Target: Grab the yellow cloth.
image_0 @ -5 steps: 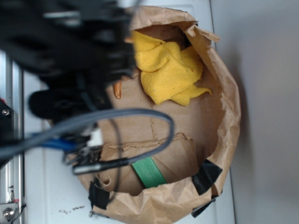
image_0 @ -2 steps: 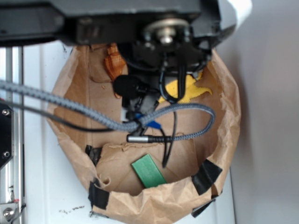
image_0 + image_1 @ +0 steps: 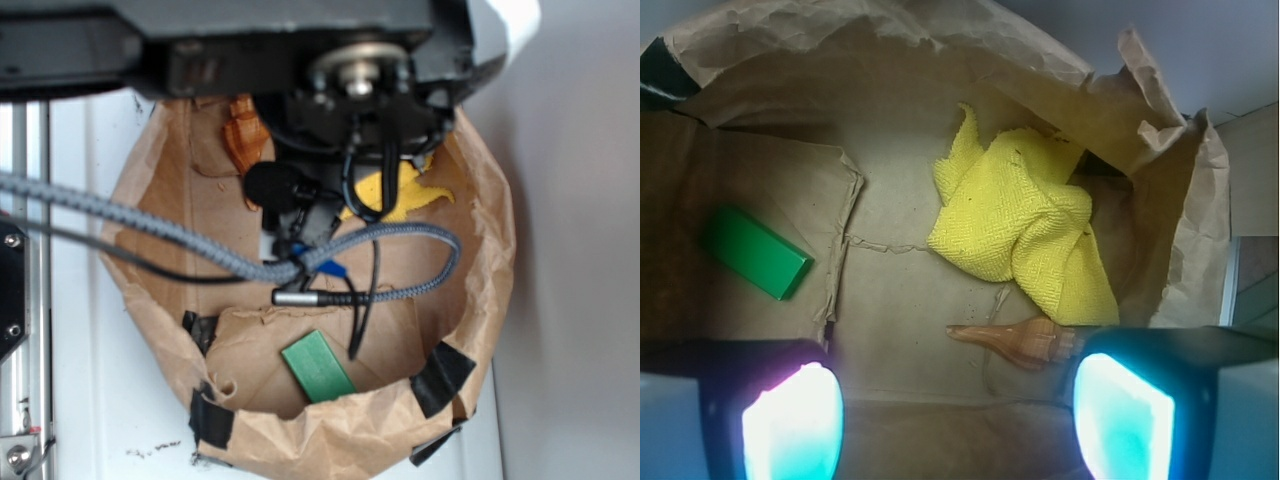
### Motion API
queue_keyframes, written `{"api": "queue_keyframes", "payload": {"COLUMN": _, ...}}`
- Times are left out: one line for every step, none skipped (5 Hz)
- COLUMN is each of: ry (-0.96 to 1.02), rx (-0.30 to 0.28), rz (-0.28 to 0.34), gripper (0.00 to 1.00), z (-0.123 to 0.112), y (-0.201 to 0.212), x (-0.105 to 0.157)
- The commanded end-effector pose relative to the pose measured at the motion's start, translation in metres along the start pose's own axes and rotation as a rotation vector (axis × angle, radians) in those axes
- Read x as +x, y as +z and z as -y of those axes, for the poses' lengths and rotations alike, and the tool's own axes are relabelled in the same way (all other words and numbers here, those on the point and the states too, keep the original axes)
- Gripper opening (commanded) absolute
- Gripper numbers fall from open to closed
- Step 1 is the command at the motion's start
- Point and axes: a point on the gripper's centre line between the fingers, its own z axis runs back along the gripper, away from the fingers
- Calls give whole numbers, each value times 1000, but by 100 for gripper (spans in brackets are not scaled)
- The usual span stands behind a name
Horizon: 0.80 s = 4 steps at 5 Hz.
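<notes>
White tabletop (image 3: 90, 400) lies under a torn brown paper bag (image 3: 480, 300) whose walls are cut low and patched with black tape (image 3: 440, 378), and we look down into it from above. In the exterior view our arm (image 3: 300, 50) fills the top of the picture and hides most of what is inside; grey cables (image 3: 200, 245) loop across the bag floor. Only a small patch of the yellow cloth (image 3: 395, 195) shows past the arm, towards the right wall. An orange-brown shell (image 3: 243, 135) sits near the left wall, and a flat green block (image 3: 318, 367) rests on a cardboard flap at the bottom of the bag.

From the wrist view we see the cloth (image 3: 1030, 225) whole: a crumpled, folded heap lying on the bag floor, close to the far right wall. The shell (image 3: 1025, 340) lies just in front of it, nearer to us, and the green block (image 3: 758, 253) is well apart on the left. Our gripper (image 3: 958, 415) hovers above the floor with its two pads (image 3: 792, 420) spread wide apart, holding nothing and not touching the cloth.
</notes>
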Motion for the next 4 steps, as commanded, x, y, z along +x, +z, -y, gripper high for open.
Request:
{"api": "queue_keyframes", "payload": {"ry": -51, "rx": 36, "rz": 71, "gripper": 100, "z": 4, "y": -20, "x": 10}}
{"api": "queue_keyframes", "payload": {"ry": -81, "rx": 59, "rz": 112, "gripper": 100, "z": 1, "y": -45, "x": 15}}
{"api": "queue_keyframes", "payload": {"ry": -73, "rx": 55, "rz": 101, "gripper": 100, "z": -8, "y": -65, "x": 28}}
{"api": "queue_keyframes", "payload": {"ry": -37, "rx": 63, "rz": 75, "gripper": 100, "z": -24, "y": -77, "x": 41}}
